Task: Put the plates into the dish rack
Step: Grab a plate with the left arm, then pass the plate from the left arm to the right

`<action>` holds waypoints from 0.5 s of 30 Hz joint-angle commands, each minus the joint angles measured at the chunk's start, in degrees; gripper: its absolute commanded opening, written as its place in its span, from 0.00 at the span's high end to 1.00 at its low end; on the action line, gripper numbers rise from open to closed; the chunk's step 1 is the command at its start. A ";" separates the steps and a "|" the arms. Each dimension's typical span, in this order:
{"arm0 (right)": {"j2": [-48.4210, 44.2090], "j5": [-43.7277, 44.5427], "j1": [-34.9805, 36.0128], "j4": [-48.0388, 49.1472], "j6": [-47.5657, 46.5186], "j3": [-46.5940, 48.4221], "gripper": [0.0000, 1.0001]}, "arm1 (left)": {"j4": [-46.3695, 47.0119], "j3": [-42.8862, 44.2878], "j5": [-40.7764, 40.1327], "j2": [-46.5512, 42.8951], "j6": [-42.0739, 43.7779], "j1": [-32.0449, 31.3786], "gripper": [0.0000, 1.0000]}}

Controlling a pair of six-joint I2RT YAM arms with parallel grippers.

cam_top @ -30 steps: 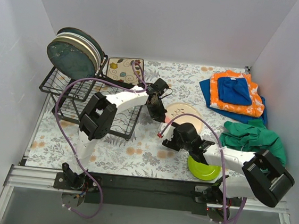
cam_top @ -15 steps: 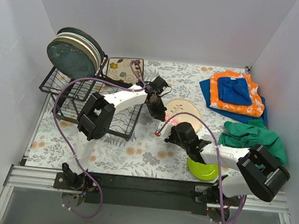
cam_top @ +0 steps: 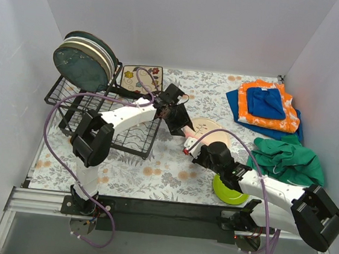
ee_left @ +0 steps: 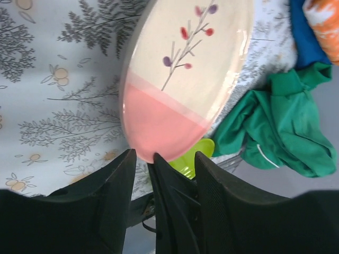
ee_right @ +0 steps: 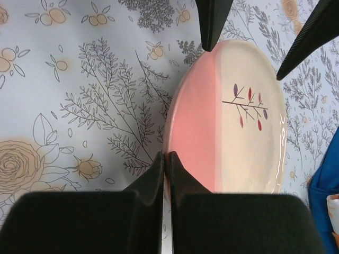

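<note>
A pink-and-cream plate [cam_top: 209, 128] with a leaf sprig is tilted up off the floral table mat between my two grippers. My right gripper [ee_right: 167, 156] is shut on its pink rim [ee_right: 190, 132]. My left gripper [ee_left: 167, 156] is open, its fingertips [ee_right: 212, 26] standing apart at the plate's other edge without pinching it. Several plates [cam_top: 82, 60] stand on edge at the far left end of the black wire dish rack [cam_top: 69, 101]. A lime green plate [cam_top: 230, 193] lies under my right arm.
Orange and blue cloths [cam_top: 265, 107] lie folded at the back right, with a crumpled green cloth [cam_top: 287, 157] in front of them. A patterned square mat [cam_top: 141, 78] lies behind the rack. White walls close in on the left, back and right.
My right gripper closed on the plate's pink rim. My left gripper opened and let the plate go, its arm rising slightly.
</note>
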 commanded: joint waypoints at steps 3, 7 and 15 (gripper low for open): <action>-5.11 0.03 -0.26 2.03 4.38 1.49 0.99 | 2.78 -1.88 1.98 -3.75 -0.74 0.72 0.52; -5.64 -0.06 -0.70 0.72 5.96 3.07 0.99 | 2.70 -3.99 1.54 -4.63 -0.03 0.72 0.51; -7.04 -1.55 -0.88 -0.96 7.81 5.44 0.99 | 3.84 -5.66 1.10 -5.34 1.81 0.72 0.41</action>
